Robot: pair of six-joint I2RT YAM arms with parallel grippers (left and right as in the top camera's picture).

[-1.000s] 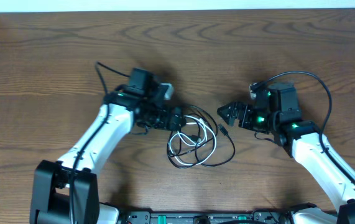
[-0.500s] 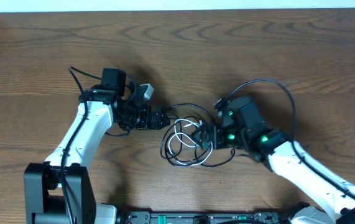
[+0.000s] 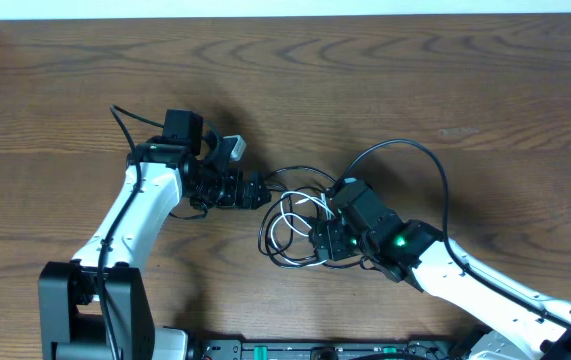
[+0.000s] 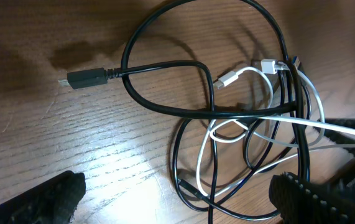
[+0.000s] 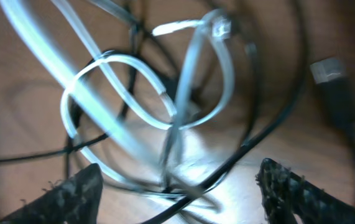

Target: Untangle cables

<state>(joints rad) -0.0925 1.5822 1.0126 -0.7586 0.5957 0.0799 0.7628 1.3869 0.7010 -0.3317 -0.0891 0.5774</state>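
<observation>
Separating the cables (image 3: 300,228) well means taking one strand, not a bundle. The tangle lies on the bench (image 3: 445,80) directly under the right tool (image 3: 323,240) and just ahead of the left tool (image 3: 257,193), with the white cable (image 4: 252,71) looped through several turns of the black cable (image 4: 165,111). In the right wrist view, white loops and black strands cross between the right tool's fingers (image 5: 65,193), so closing where it stands would likely pinch more than one. I judge it better to settle on a single white strand near its plug, then draw it away slowly while the other tool pins the black loops. The right tool's jaws stand apart, straddling the strands with nothing visibly gripped; whether a finger touches a cord is too blurred to tell. The left tool is wide open and empty, its fingers (image 4: 34,199) clear of the cords, with the black plug (image 4: 87,78) lying free ahead of it, off to one side.
</observation>
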